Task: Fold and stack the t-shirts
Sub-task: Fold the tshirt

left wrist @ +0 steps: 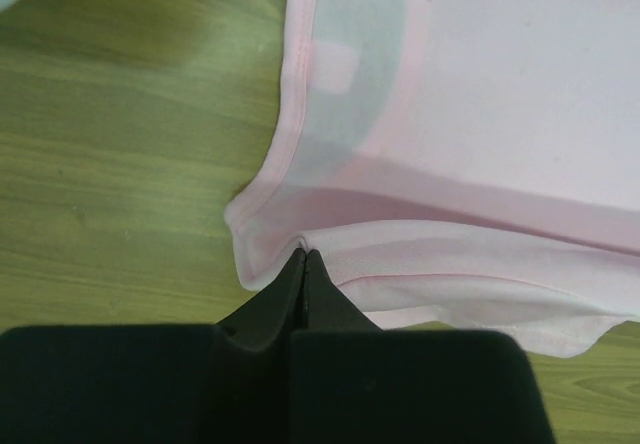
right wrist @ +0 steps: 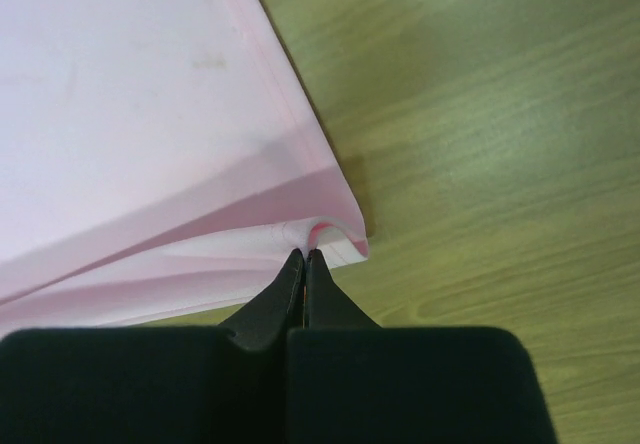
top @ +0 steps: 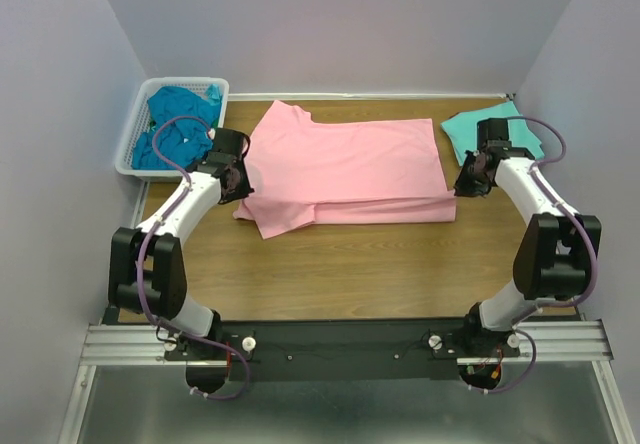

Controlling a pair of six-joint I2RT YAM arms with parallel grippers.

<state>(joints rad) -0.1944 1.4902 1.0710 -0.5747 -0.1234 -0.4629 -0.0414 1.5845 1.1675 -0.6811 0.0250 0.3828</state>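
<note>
A light pink t-shirt (top: 345, 159) lies spread across the middle of the wooden table, its near long side folded over in layers. My left gripper (top: 240, 179) is shut on the shirt's near left corner, by the sleeve. In the left wrist view the fabric (left wrist: 500, 84) puckers right at the closed tips (left wrist: 303, 255). My right gripper (top: 468, 180) is shut on the near right corner, where the layered hem (right wrist: 120, 114) bunches at the tips (right wrist: 304, 254). A light aqua t-shirt (top: 490, 129) lies folded at the back right, behind the right gripper.
A white lattice basket (top: 128, 146) stands at the back left and holds crumpled teal-blue t-shirts (top: 180, 124). Bare wood (top: 350, 264) runs between the pink shirt and the arm bases. Grey walls close in the table on three sides.
</note>
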